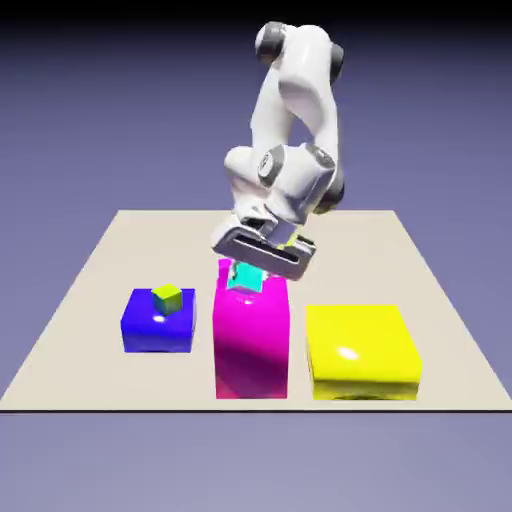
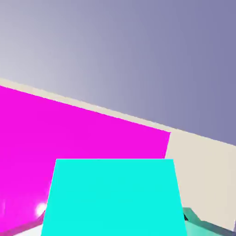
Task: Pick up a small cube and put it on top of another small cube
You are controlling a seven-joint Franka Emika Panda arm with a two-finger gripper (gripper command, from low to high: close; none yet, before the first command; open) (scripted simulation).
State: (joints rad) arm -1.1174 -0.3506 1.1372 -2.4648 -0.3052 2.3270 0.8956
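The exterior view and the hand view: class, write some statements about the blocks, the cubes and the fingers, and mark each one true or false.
1. The teal cube is between the fingers. True.
2. The small yellow-green cube rests on the large yellow block. False: it rests on the blue block.
3. The magenta block stands between the blue block and the large yellow block. True.
4. The blue block is the tallest of the three large blocks. False: the magenta block is.
5. The teal cube is already on top of the yellow-green cube. False: it is at the magenta block's top, in the exterior view.
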